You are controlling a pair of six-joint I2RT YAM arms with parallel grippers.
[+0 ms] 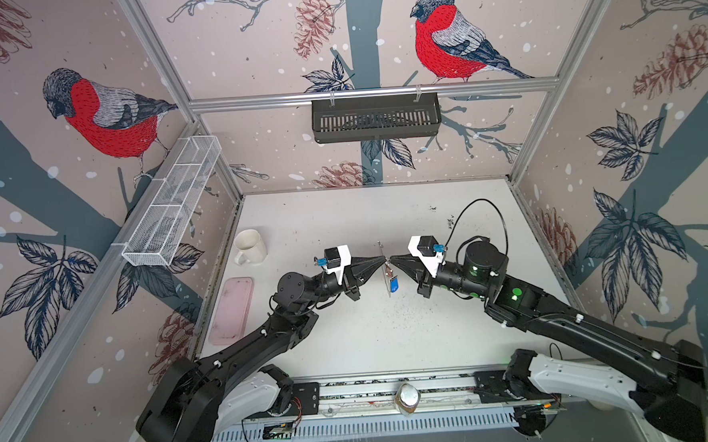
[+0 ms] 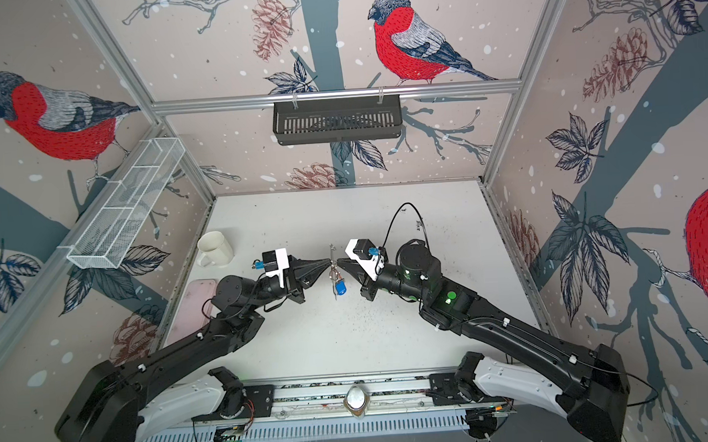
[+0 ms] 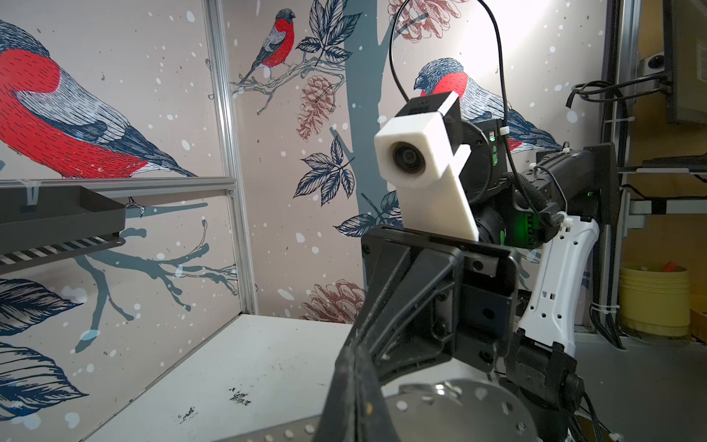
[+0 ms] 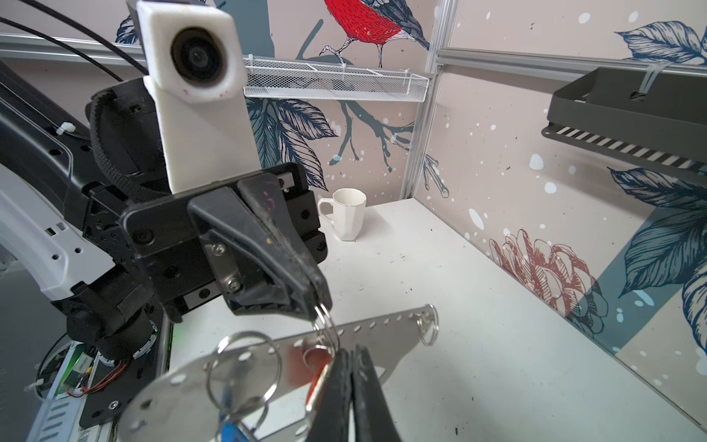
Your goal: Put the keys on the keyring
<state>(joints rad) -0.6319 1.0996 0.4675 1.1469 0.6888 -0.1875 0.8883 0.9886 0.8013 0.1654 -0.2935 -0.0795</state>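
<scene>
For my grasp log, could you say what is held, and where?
The left gripper pinches a split ring on the keyring; the right gripper is shut at the red tag, exact contact hidden.

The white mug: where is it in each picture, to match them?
In a top view: mug beyond the pink tray, on the left.
In a top view: mug, same spot.
Left wrist: not in it.
Right wrist: mug under the wire basket.
Shared landmark: the black basket hanging at the back, in all four.
</scene>
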